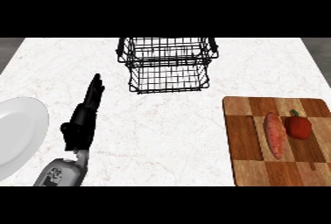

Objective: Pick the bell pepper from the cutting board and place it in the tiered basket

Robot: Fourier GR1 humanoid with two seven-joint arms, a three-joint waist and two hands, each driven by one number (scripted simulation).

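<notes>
One robot hand (pixel 82 114) shows in my view, the left, fingers straight and together, holding nothing, above the worktop (pixel 168 131) beside a white plate (pixel 19 135). I see open marble between it and the cutting board (pixel 249 144) at the right edge, where the bell pepper (pixel 298 126) sits beside a sweet potato (pixel 275 135). The tiered basket (pixel 168 65) stands at the far edge.

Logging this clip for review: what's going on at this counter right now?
Nothing is held yet. The red bell pepper lies on the wooden cutting board beside a long orange sweet potato. The black wire tiered basket stands behind. The left hand is open, fingers straight, near a white plate. The right hand is out of view.
</notes>
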